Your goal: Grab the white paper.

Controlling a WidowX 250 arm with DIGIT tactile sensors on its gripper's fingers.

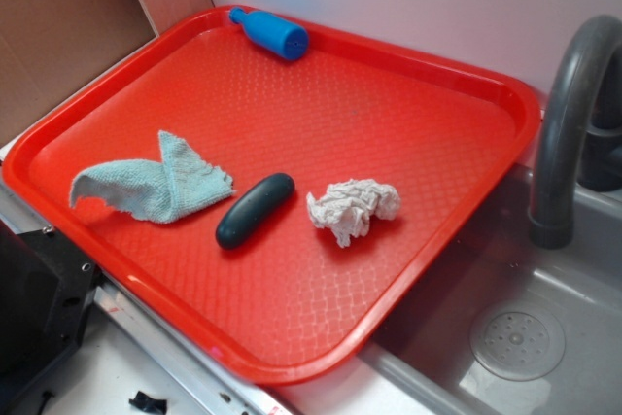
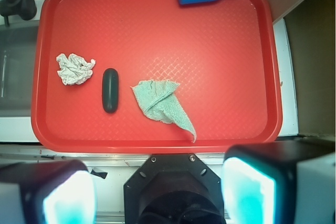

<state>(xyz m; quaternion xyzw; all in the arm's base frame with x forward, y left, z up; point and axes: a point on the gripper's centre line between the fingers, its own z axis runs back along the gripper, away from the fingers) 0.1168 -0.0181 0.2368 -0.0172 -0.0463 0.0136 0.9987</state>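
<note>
Tray: red plastic tray (image 1: pixel 428 94) with a textured floor sits on a counter, one edge hanging over a grey sink (image 1: pixel 505 337).
Paper: the white paper (image 1: pixel 352 208), a crumpled off-white wad, lies on the tray floor toward the sink side, touching nothing; from the wrist view it sits at the left of the tray (image 2: pixel 74 68).
Nearest neighbour: a dark green oblong (image 1: pixel 255 209) lies just beside the paper, a narrow strip of red showing between them; the two are about the same length.
Cloth: a light teal folded cloth (image 1: pixel 155 182) rests on the far side of the oblong from the paper, one corner trailing toward the tray's rim.
Bottle: a blue bottle-shaped toy (image 1: pixel 272 33) lies on its side against the tray's back edge, well apart from the other three items.
Faucet: a grey curved faucet (image 1: pixel 569 114) rises at the sink, beside the tray's corner.
Gripper: the gripper (image 2: pixel 157 195) hangs over the counter at the tray's near edge, well apart from the paper; its two fingers (image 2: pixel 247 192) fill the lower corners of the wrist view, spread wide with nothing between them.
Exterior view: only a black part of the robot's base shows at the lower left.
</note>
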